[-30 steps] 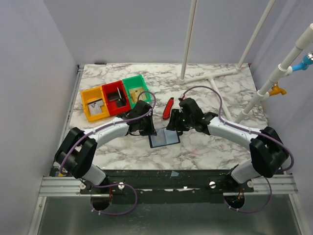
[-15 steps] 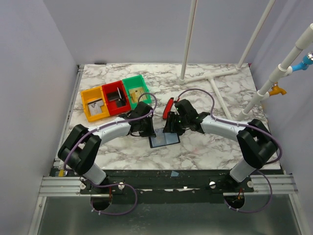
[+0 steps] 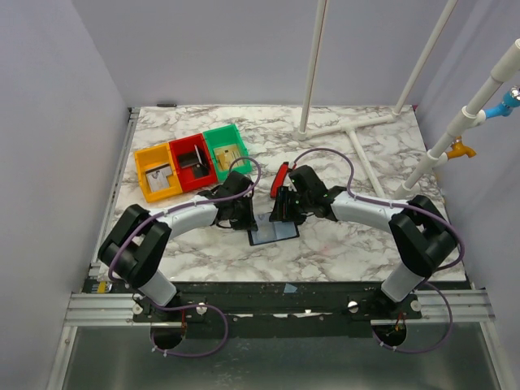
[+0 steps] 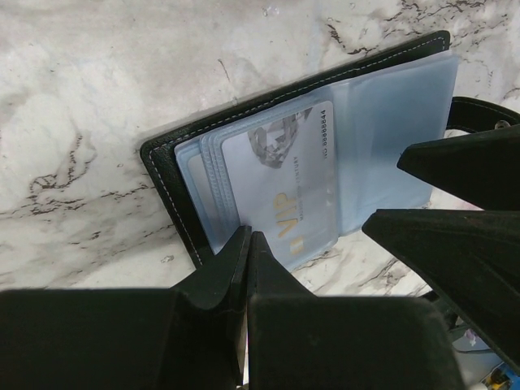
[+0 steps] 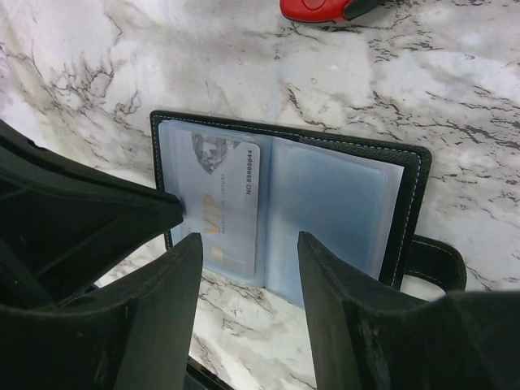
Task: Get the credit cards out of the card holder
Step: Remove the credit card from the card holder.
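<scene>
Right wrist view: card holder (image 5: pixel 284 187) near edge hidden behind right gripper (image 5: pixel 250 244) fingers; red tool (image 5: pixel 323 7) cut off by the frame's top edge. Left wrist view: sleeves (image 4: pixel 199 195) behind VIP card (image 4: pixel 280 175) overlap, card count indeterminate. Top view: contents of bins (image 3: pixel 140 172) toward table (image 3: pixel 325 244) far-left corner too small to identify.

One open card holder (image 3: pixel 273 231), one credit card (image 4: pixel 280 187) showing in it, three plastic bins (image 3: pixel 188 142) and one red tool (image 3: pixel 280 177).

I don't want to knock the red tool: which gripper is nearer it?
Right. The right gripper hangs over the open wallet, just on the near side of the red tool. The left gripper sits farther left, at the wallet's left edge.
</scene>
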### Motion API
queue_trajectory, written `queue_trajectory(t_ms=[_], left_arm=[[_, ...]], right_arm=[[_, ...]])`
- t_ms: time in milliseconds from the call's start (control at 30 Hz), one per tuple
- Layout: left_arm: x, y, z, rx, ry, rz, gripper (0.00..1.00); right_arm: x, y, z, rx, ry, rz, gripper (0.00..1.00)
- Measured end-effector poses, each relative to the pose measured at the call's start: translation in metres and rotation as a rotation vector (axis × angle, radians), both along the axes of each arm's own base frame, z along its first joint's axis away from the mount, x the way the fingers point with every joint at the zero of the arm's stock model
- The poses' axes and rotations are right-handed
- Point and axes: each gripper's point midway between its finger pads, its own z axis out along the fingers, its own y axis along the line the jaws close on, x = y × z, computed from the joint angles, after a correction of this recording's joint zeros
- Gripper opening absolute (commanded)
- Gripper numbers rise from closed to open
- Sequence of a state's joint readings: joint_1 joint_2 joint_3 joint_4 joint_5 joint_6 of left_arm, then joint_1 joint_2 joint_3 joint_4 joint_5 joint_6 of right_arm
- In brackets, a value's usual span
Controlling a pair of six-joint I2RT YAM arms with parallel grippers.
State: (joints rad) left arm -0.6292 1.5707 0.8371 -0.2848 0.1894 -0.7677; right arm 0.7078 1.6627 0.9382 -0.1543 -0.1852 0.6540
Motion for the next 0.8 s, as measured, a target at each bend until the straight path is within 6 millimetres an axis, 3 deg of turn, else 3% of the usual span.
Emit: queue_trajectory(t_ms=[633,800], left_arm=[[0.0064,-0.0049,-0.0015,-0.01,-0.01,0.0,0.0],[0.0095,-0.008,-0.0012,-0.014,-0.013,-0.002,0.0]], right_arm=[[-0.0009,0.0042,0.001,0.022,0.008,0.007,0.54],[-0.0008,0.0075,-0.0007,0.036,0.019,0.004,0.49]])
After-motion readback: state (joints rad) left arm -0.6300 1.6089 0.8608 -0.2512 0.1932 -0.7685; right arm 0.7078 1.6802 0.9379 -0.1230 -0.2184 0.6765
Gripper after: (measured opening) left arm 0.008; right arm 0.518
